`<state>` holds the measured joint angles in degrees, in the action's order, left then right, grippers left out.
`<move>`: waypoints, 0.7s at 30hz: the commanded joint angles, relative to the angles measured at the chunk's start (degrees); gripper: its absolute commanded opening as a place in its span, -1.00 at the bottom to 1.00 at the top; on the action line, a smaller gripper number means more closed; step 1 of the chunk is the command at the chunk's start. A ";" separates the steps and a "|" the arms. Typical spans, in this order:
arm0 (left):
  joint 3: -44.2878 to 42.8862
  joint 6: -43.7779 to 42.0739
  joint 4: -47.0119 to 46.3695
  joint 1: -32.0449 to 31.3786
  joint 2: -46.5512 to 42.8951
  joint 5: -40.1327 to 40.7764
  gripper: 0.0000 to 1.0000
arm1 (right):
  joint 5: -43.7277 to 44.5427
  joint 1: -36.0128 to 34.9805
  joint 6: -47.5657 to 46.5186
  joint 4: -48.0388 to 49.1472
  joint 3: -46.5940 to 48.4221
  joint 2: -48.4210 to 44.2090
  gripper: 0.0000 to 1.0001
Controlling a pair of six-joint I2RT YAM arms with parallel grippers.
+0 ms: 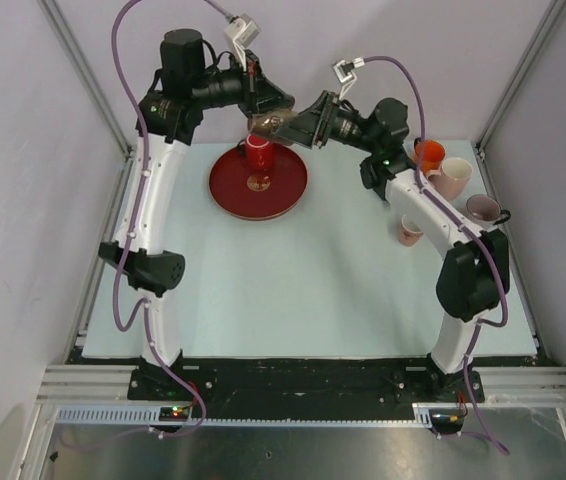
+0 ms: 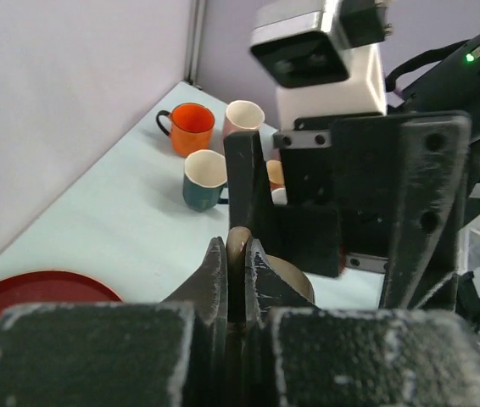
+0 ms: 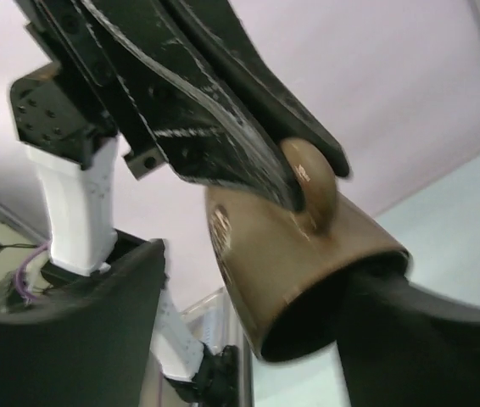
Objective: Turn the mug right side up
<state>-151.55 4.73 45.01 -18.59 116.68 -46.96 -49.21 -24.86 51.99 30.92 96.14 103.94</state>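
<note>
Finding: the brown mug (image 3: 308, 263) is off the counter (image 1: 313, 290). It hangs in the air between the two arms, above the back edge of the red plate (image 1: 283, 195).

Left gripper (image 2: 238, 254): the jaws are pinched tight on the mug's handle (image 3: 308, 182). By my reading this grip carries the whole weight.

Right gripper (image 1: 285, 127): the jaws stand wide, one on each side of the mug's mouth. The right wrist view shows clear daylight between one of them and the mug wall. The other overlaps the rim, and I cannot tell whether it touches.

Attitude: the mug lies roughly on its side, mouth towards your right arm. It is not yet upright.

Step in hand, as I judge it: a mid-air re-grip or handover, with the turn only part done.

Next move calls for:
- Get one secure hold before the other lets go.
- Rotate until the mouth faces up.
- Lower the base flat onto the counter or plate.

Hazards:
- A red cup (image 1: 257, 155) stands on the plate directly beneath, so choose a landing spot clear of it.
- A handle pinch may let the mug swing, so turn slowly.
- The two wrists sit very close together, so watch for contact between them.
</note>
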 commanded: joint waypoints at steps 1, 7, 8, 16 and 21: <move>-0.12 3.50 -3.07 -0.47 -1.97 -4.53 -1.00 | -2.56 -1.23 10.16 14.91 5.36 1.03 0.15; 2.66 0.40 -3.02 0.42 -2.29 3.10 -0.28 | 2.84 0.52 -4.95 -9.18 4.20 -3.16 -0.98; 3.27 -0.19 -3.06 0.67 -2.53 6.05 0.35 | 5.24 1.13 -10.10 -16.05 3.38 -4.90 -0.99; 11.96 -6.05 -2.98 6.67 -5.56 29.80 0.99 | 32.89 6.88 -41.19 -61.06 4.51 -10.67 -1.00; 22.74 -12.50 -3.00 9.27 -9.65 35.54 0.99 | 46.99 5.24 -54.46 -81.32 12.60 -2.90 -1.00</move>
<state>-133.73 -1.23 42.50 -10.96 113.97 -19.81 -17.12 -17.37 13.43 -29.67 100.90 96.49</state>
